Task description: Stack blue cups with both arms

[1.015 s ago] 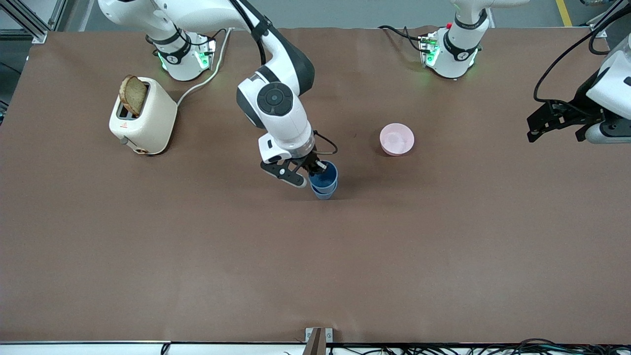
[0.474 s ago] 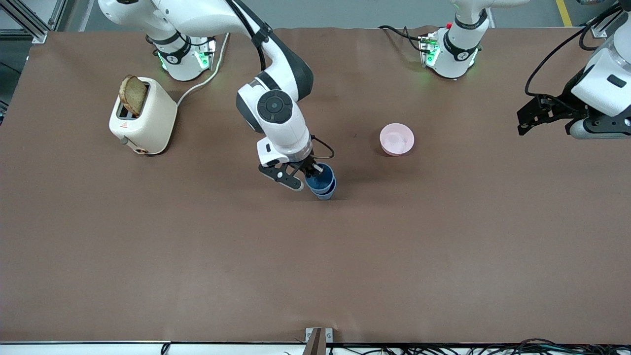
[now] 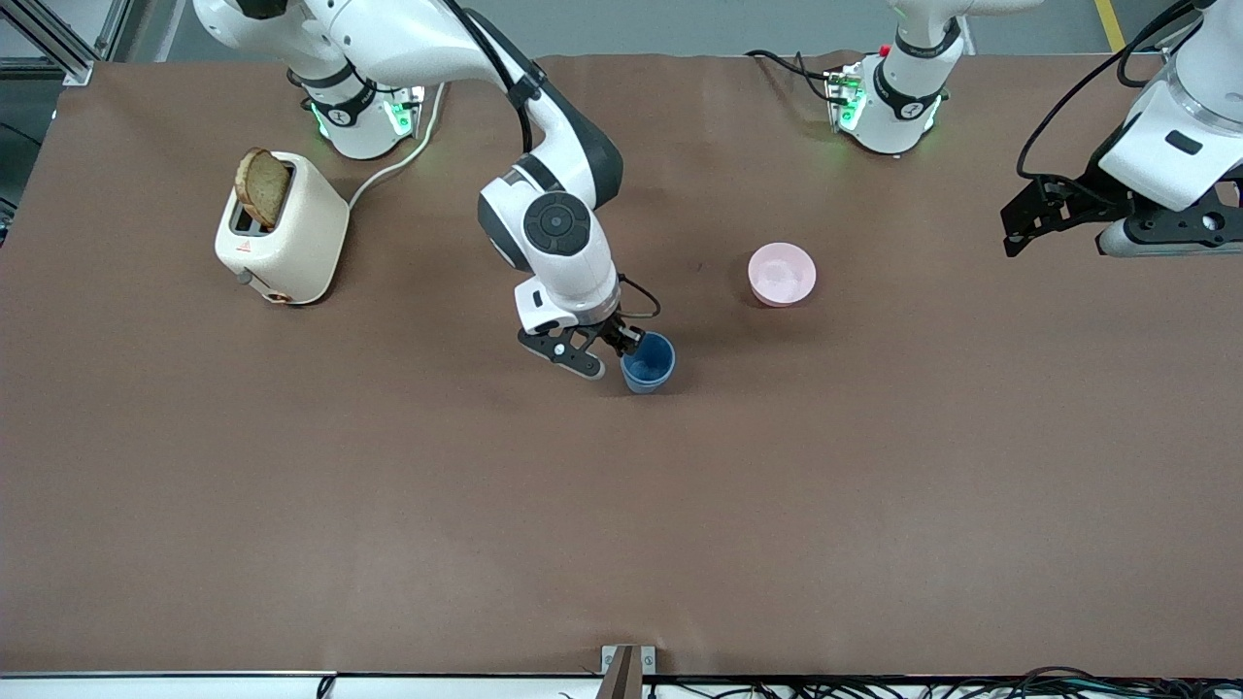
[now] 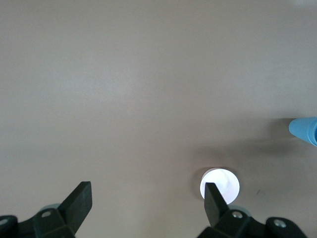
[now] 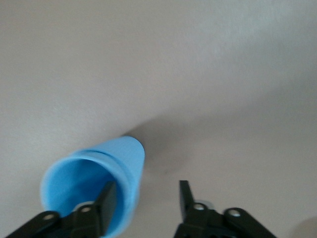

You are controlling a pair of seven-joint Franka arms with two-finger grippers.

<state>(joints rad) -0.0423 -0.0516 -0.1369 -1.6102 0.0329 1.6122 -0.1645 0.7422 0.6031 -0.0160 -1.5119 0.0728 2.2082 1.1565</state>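
The two blue cups (image 3: 648,362) stand nested as one stack near the middle of the table, also seen in the right wrist view (image 5: 94,181) and at the edge of the left wrist view (image 4: 303,130). My right gripper (image 3: 612,353) is open at the stack's rim: in the right wrist view (image 5: 146,198) one finger is inside the top cup and the other outside, with a wide gap. My left gripper (image 3: 1015,228) is open and empty, raised over the left arm's end of the table, its fingers (image 4: 81,196) spread wide over bare table.
A pink bowl (image 3: 782,274) sits beside the cups toward the left arm's end, showing white in the left wrist view (image 4: 224,179). A cream toaster (image 3: 282,231) holding a bread slice (image 3: 262,186) stands toward the right arm's end.
The upper cup has sunk fully into the lower one, and my right gripper has opened and let go. My left arm has shifted only a little, at about the same height.
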